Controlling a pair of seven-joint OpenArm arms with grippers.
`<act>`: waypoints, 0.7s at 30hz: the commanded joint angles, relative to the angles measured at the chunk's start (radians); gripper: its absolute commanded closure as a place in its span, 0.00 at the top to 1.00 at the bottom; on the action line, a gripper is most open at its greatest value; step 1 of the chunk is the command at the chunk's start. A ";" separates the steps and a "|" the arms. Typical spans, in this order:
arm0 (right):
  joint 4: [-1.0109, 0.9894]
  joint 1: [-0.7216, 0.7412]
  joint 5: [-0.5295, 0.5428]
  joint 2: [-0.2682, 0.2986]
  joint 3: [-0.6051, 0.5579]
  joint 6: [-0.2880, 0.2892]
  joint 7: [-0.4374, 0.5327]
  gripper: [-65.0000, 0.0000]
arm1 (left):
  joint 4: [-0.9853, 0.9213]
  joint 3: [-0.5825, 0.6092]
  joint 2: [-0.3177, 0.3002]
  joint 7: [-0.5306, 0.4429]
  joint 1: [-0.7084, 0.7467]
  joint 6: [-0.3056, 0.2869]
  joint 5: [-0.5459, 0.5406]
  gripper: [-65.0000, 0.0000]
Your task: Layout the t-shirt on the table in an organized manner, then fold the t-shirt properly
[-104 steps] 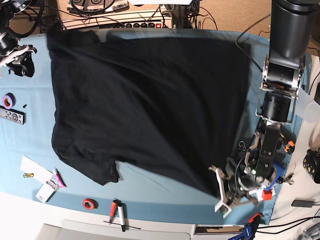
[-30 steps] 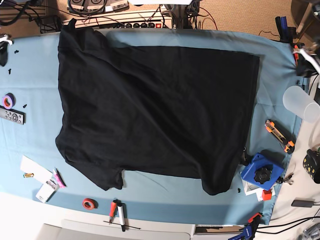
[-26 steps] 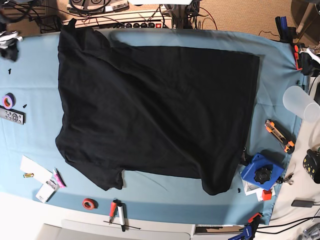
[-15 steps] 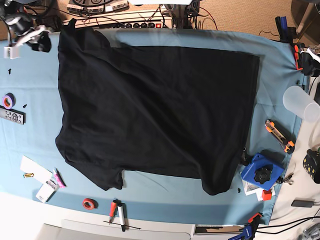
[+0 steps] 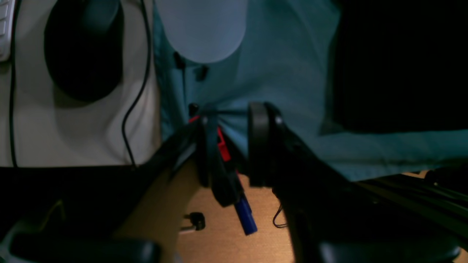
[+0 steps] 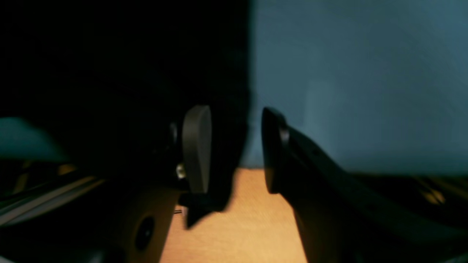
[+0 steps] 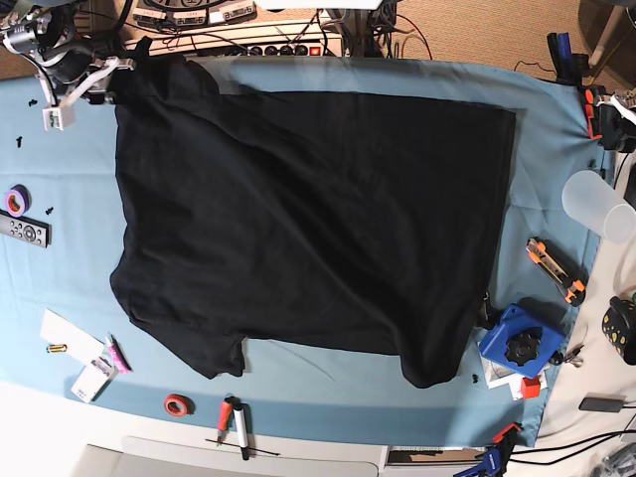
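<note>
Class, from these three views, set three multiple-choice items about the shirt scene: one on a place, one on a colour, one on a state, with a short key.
1. Where does the translucent cup stand relative to the t-shirt in the base view?
A. right of it
B. left of it
C. on top of it

2. What colour is the cloth on the table?
A. white
B. light blue
C. green

3. How do the fingers of the right gripper stand?
A. clamped on the shirt
B. apart, holding nothing
C. shut on a pen

Key: 1 A, the cup sits at the table's right edge; 2 B, blue shows all around the shirt; 3 B, the wrist view shows a free gap.
</note>
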 commanded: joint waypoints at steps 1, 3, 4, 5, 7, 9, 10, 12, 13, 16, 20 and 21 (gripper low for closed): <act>0.013 -0.002 -0.005 0.011 0.005 -0.010 0.037 0.36 | 0.014 -0.010 -0.022 -0.018 0.000 -0.003 -0.039 0.21; 0.013 -0.002 -0.017 0.011 0.005 -0.013 0.049 0.36 | 0.014 -0.010 -0.022 -0.018 0.000 -0.003 -0.069 0.21; 0.013 0.000 -0.017 0.011 0.005 -0.012 0.048 0.36 | 0.014 -0.010 -0.022 -0.018 0.000 -0.003 -0.081 0.21; 0.013 0.000 -0.017 0.011 0.005 -0.012 0.049 0.36 | 0.014 -0.010 -0.022 -0.018 0.000 -0.003 -0.093 0.21; 0.010 0.000 -0.017 0.011 0.005 -0.012 0.055 0.36 | 0.014 -0.010 -0.022 -0.018 0.000 -0.003 -0.101 0.21; -0.013 0.002 -0.017 0.012 0.005 -0.012 0.073 0.36 | 0.014 -0.010 -0.022 -0.018 0.000 -0.003 -0.101 0.21; -0.037 0.010 -0.017 0.012 0.005 -0.012 0.076 0.36 | 0.014 -0.010 -0.022 -0.018 0.000 -0.003 -0.101 0.21; -0.105 0.035 -0.016 0.012 0.005 -0.011 0.071 0.36 | 0.014 -0.010 -0.022 -0.018 0.000 -0.003 -0.101 0.21; -0.142 0.051 -0.015 0.014 0.005 -0.009 0.065 0.36 | 0.014 -0.010 -0.021 -0.018 0.000 -0.003 -0.101 0.21; -0.246 0.098 0.043 0.031 0.005 0.005 0.011 0.36 | 0.014 -0.010 -0.019 -0.018 0.000 -0.003 -0.101 0.21; -0.294 0.128 0.086 0.040 0.005 0.018 -0.013 0.29 | 0.014 -0.010 -0.019 -0.019 0.000 -0.003 -0.101 0.21; -0.294 0.133 0.088 0.041 0.005 0.018 -0.011 0.22 | 0.014 -0.010 -0.019 -0.019 -0.002 -0.003 -0.101 0.21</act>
